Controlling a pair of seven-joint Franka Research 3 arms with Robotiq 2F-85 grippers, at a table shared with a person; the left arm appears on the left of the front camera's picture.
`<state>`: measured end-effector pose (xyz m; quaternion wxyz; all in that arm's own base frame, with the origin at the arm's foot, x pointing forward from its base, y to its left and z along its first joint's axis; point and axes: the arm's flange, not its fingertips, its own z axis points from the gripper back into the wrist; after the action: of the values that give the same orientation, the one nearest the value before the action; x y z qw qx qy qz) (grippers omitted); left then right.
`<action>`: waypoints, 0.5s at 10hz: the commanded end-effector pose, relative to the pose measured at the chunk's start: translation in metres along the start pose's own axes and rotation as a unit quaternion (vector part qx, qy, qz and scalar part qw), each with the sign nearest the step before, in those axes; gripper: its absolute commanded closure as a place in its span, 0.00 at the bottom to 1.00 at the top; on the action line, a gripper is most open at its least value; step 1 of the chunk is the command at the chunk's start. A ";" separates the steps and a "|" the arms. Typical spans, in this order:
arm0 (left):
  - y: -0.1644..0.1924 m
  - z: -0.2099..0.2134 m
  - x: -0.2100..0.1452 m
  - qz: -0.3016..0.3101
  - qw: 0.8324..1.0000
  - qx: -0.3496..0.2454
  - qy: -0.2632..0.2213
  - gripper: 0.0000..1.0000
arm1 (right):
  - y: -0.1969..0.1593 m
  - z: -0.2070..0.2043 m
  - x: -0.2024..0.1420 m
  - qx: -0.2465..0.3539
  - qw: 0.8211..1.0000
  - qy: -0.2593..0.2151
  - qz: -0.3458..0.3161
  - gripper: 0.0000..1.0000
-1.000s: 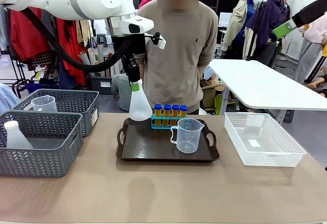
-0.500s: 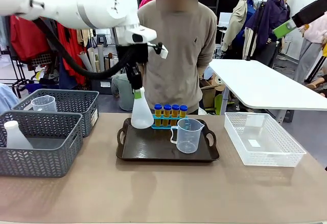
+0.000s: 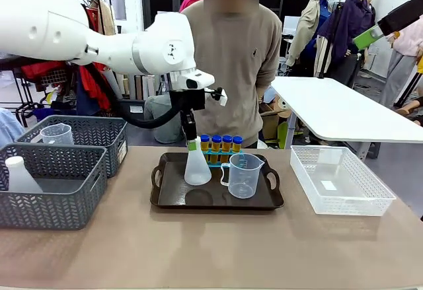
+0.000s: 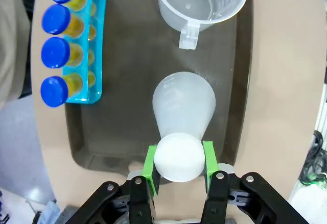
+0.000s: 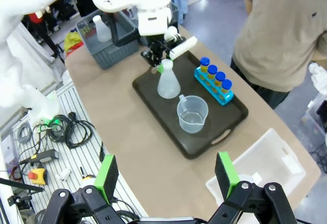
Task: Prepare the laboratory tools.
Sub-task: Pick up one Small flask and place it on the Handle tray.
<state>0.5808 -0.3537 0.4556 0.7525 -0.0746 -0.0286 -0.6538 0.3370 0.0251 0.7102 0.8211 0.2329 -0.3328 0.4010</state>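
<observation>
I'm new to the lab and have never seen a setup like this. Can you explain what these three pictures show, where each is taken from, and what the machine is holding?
These are two white robot arms at a table, with a person standing at the far side. One picture comes from a fixed camera facing the person. The other two come from cameras on each arm's wrist, looking along its two green-padded fingers.

The left gripper is clamped on the neck of a frosted conical flask, held at or just over a black tray. Whether its base touches the tray cannot be told. On the tray also stand a clear measuring beaker and a blue rack with four blue-capped amber tubes.

The right gripper is open, high above the table. Grey baskets sit to the left, a white basket to the right.
</observation>
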 end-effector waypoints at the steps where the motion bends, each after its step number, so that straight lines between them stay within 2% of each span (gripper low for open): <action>1: 0.011 0.001 0.008 -0.017 1.000 0.006 0.017 1.00 | 0.000 0.000 0.002 0.007 1.000 -0.010 0.003 0.00; 5: 0.018 -0.015 0.016 -0.008 1.000 0.002 0.030 1.00 | 0.000 0.000 0.002 0.007 1.000 -0.010 0.003 0.00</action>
<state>0.5954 -0.3657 0.4405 0.7440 -0.0584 -0.0163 -0.6655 0.3370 0.0251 0.7101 0.8211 0.2329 -0.3328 0.4010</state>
